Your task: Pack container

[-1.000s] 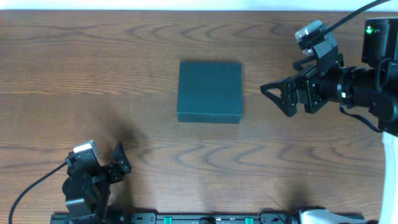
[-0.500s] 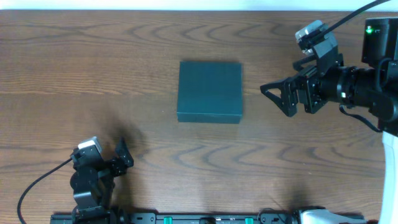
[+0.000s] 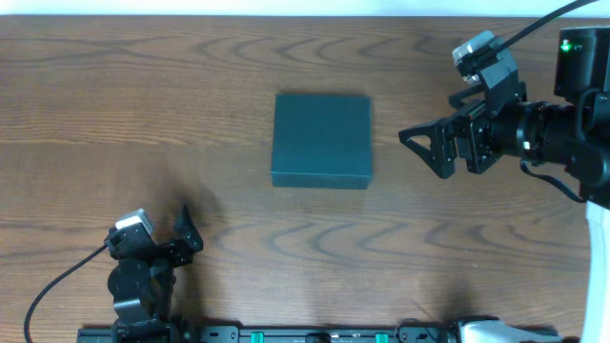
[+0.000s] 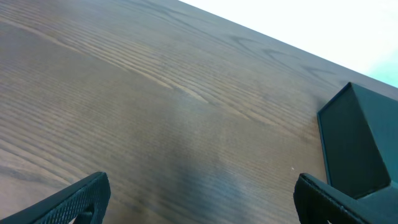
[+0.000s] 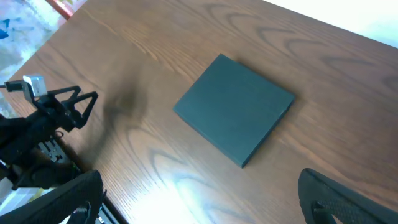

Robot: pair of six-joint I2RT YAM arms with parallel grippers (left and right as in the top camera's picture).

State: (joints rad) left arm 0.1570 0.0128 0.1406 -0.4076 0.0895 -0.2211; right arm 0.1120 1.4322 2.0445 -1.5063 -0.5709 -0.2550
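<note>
Lying flat with its lid shut, the container (image 3: 321,140) sits mid-way across the counter (image 3: 143,95) in the overhead view, probably so that either arm can reach it. The right pincer (image 3: 422,152) gapes empty near the right edge, and the left pincer (image 3: 189,232) stands open by the near-left corner. The left wrist view shows spread fingers, with the container ahead on the right. In the right wrist view, wide fingers frame the container and hold nothing.
</note>
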